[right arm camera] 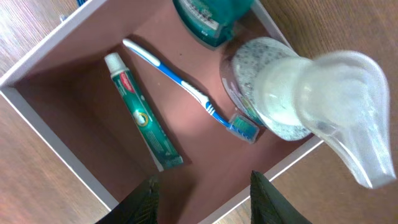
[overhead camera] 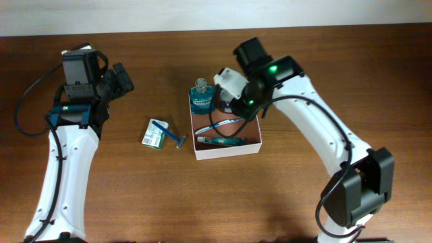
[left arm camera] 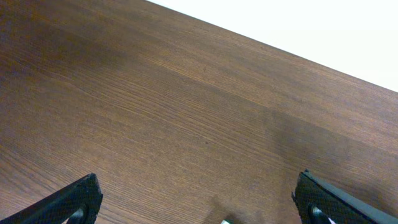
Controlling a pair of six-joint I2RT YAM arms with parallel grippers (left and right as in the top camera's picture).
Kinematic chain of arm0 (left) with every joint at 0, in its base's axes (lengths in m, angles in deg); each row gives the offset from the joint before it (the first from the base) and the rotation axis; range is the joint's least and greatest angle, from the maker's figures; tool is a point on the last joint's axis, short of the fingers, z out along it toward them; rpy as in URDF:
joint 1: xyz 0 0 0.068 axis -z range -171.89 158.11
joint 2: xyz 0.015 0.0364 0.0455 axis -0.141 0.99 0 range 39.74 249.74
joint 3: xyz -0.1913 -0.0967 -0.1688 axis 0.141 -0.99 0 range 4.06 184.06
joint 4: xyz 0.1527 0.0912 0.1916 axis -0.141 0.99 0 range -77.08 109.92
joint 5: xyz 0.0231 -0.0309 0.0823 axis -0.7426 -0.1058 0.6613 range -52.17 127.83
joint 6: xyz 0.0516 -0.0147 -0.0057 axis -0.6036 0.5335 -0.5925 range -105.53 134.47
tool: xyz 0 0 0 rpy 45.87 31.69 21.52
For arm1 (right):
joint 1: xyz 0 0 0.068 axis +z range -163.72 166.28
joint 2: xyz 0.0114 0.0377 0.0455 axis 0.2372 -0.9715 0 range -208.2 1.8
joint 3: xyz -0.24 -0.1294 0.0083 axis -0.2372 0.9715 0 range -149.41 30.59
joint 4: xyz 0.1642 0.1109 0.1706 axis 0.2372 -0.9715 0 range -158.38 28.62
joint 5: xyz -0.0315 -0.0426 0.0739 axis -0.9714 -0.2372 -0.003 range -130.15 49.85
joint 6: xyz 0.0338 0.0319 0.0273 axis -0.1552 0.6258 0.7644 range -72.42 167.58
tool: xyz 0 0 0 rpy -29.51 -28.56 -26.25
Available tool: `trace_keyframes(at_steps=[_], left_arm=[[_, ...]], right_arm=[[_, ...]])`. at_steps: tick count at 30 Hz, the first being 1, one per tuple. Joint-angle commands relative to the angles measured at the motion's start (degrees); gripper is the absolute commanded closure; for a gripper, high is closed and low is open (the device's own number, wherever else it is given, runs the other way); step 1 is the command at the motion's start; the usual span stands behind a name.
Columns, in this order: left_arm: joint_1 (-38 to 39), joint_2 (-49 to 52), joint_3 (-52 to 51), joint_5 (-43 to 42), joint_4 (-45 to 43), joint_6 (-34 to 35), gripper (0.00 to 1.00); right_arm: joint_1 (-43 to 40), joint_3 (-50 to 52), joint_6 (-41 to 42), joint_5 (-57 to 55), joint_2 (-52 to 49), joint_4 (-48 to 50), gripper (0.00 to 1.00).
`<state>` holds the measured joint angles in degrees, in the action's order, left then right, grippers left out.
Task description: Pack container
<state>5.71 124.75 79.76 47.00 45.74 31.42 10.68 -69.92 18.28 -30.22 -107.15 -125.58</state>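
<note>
The container point(overhead camera: 227, 153) is a shallow square box with white walls and a reddish-brown inside point(right arm camera: 78, 121). In it lie a blue toothbrush point(overhead camera: 220, 124) point(right arm camera: 180, 79) and a green toothpaste tube point(overhead camera: 221, 140) point(right arm camera: 142, 117). A teal mouthwash bottle point(overhead camera: 201, 98) point(right arm camera: 205, 15) and a white pump bottle point(overhead camera: 228, 84) point(right arm camera: 280, 93) stand at its far side. My right gripper point(overhead camera: 241, 108) point(right arm camera: 205, 196) is open and empty, hovering above the box beside the pump bottle. My left gripper point(overhead camera: 122, 79) point(left arm camera: 199, 208) is open and empty above bare table at the far left.
A small green-white packet point(overhead camera: 154, 134) and a blue razor point(overhead camera: 173, 134) lie on the wooden table just left of the container. A tip of the packet shows at the bottom edge of the left wrist view point(left arm camera: 225, 221). The table's far edge runs behind both arms.
</note>
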Motion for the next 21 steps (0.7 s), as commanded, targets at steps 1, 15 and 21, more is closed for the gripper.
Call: trace_keyframes(at_steps=[1,15,21], left_arm=[[-0.3,-0.1,0.7,-0.2,-0.1,-0.1,0.01],[-0.3,-0.1,0.7,-0.2,-0.1,-0.1,0.01],[-0.3,-0.1,0.7,-0.2,-0.1,-0.1,0.01]], right_arm=[[-3.0,-0.9,1.6,9.3,2.3,0.2,0.60],[-19.5,-0.9,9.9,-0.1,3.8,-7.2,0.01],[-29.3,-0.6,14.4,-0.1,3.6,-7.0,0.01]])
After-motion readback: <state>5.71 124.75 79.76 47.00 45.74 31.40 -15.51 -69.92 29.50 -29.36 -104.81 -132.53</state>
